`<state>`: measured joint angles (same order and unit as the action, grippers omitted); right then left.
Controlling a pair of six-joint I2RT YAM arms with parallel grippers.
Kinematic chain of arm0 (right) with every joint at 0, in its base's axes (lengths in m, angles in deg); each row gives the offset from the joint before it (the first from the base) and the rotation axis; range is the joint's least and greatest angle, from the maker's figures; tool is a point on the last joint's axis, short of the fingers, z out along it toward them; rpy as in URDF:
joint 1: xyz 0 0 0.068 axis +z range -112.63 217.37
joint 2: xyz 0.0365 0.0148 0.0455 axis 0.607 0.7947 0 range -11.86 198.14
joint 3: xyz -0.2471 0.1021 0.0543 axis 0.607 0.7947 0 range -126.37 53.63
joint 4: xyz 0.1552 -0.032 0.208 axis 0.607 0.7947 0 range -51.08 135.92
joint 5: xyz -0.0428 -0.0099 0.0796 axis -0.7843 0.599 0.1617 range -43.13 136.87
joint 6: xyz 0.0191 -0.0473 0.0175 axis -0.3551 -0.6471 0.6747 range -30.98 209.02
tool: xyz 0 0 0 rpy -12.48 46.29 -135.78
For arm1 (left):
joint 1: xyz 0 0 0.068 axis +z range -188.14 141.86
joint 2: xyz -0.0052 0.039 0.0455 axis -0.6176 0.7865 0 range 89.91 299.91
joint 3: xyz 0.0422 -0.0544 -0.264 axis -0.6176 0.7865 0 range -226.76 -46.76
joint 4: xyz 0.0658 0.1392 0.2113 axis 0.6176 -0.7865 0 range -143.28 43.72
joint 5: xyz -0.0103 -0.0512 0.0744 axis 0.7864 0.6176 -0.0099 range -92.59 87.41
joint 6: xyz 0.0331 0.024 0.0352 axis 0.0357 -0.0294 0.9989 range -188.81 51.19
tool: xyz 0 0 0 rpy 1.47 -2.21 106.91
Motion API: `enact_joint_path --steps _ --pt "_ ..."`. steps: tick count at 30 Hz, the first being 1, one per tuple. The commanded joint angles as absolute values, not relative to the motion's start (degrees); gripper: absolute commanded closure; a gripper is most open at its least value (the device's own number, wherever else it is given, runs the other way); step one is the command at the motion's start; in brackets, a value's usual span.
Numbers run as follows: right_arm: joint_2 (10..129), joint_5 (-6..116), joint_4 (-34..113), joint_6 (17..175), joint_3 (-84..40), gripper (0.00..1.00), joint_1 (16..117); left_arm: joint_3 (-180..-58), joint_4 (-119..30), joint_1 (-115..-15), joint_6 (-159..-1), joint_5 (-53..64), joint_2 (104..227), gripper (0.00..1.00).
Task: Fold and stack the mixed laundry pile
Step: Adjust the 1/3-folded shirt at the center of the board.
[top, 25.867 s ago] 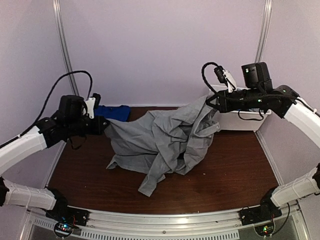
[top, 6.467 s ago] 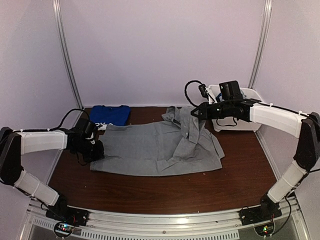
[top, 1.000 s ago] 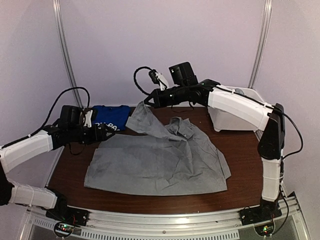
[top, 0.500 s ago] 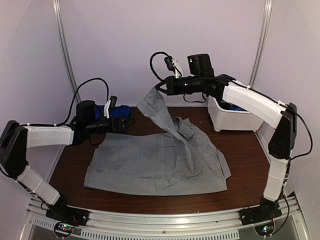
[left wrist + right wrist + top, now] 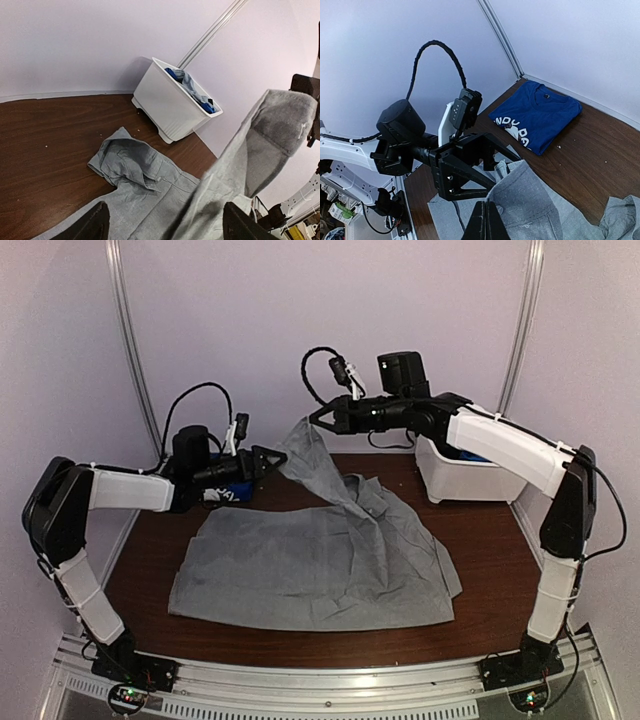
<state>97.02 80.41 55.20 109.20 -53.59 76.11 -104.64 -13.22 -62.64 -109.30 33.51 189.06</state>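
Now, right gripper pinches a raised flap of the grey shirt, left gripper spread just at its edge: a shallow bite could slip.

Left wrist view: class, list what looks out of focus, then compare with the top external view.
Left wrist view: the lifted grey garment close to the lens is soft, the dark fingers at the bottom edge blurred, the white bin sharp. Top external view: evenly lit, sharp throughout.
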Motion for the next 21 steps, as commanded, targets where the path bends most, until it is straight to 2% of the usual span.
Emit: enact_joint_path --steps 1,3,4,8,14,17,18,20,21 --pt "93.6 83.7 52.1 110.6 -52.3 1.0 75.4 -107.3 -11.5 -62.9 -108.7 32.3 189.7 0.17" --pt "93.5 85.3 51.7 111.1 -52.0 1.0 75.3 -108.2 -11.7 -63.0 -107.8 32.9 190.1 0.16" --pt "93.4 86.1 51.4 111.3 -51.9 1.0 75.1 -108.7 -11.3 -63.1 -107.4 33.7 190.2 0.18" --pt "93.3 86.0 51.2 111.6 -51.0 1.0 74.1 -109.9 -8.6 -64.2 -107.4 42.5 189.7 0.55" --pt "94.9 87.8 49.3 113.4 -49.9 1.0 72.1 -107.6 -11.8 -66.1 -106.8 43.5 184.3 0.98" --pt "96.3 87.2 49.8 113.3 -50.3 1.0 72.1 -106.2 -14.4 -66.6 -107.6 40.4 181.2 1.0" --pt "96.9 86.8 50.7 112.9 -50.6 0.89 72.1 -106.0 -16.2 -66.9 -108.4 38.1 180.3 1.0" --pt "97.4 84.8 53.9 111.0 -51.0 0.6 72.1 -105.9 -19.3 -67.8 -111.3 34.1 179.1 1.0" --pt "96.9 83.6 55.2 109.8 -50.5 0.5 72.1 -105.8 -20.5 -68.5 -113.1 31.9 178.6 1.0"
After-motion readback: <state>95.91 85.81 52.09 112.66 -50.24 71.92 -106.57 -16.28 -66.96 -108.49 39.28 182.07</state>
